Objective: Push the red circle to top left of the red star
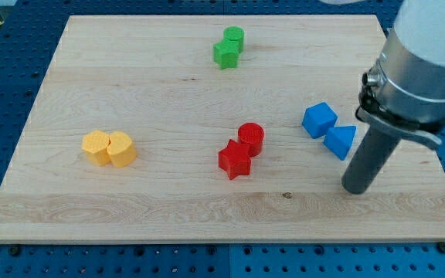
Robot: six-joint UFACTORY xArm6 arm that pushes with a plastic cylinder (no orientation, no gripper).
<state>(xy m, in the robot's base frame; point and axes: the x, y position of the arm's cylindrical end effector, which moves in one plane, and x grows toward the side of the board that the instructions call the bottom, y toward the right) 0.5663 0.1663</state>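
Note:
The red circle sits on the wooden board, touching the upper right side of the red star. Both lie a little right of the board's centre. My tip rests on the board at the view's right, well to the right of both red blocks and slightly lower than the star. It sits just below the blue triangle.
A blue cube touches the blue triangle at the right. A green circle and a green star-like block sit together at the top centre. Two yellow blocks sit side by side at the left.

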